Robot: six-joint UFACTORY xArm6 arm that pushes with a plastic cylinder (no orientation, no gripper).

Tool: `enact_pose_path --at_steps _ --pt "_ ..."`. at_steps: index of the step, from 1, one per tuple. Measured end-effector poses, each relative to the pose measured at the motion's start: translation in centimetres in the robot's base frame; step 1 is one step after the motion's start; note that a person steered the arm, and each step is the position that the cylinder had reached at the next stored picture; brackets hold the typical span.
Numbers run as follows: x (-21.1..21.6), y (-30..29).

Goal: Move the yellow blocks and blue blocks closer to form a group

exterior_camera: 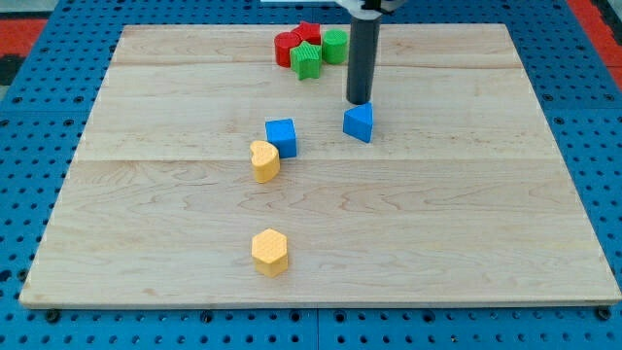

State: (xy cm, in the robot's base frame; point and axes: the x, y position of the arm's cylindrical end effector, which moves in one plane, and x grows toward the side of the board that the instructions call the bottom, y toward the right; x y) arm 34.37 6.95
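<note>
Wooden boards make up your pale counter, and it sits on a blue floor full of little holes. You have no fingers at all, so nothing is open, shut or holding; you only have your tip at the end of a straight dark rod. Your tip stands just behind the small blue wedge-shaped block, on the side toward the view's top, touching it or nearly so.

Off to the view's left sit the blue cube block and the yellow heart-shaped block, touching each other. The yellow six-sided block waits alone, well apart, near the view's bottom.

Be careful! If you push off-centre, the wedge could spin and slip away sideways. A straight push toward the view's bottom would miss the pair.

Your rod hangs straight down from the view's top.
</note>
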Motion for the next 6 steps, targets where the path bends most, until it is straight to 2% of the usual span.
enact_pose_path --at_steps 1,2,4,6 --pt "2.9 0.2" --pt "6.2 -2.9" --pt "6.4 0.5" --pt "9.8 0.8"
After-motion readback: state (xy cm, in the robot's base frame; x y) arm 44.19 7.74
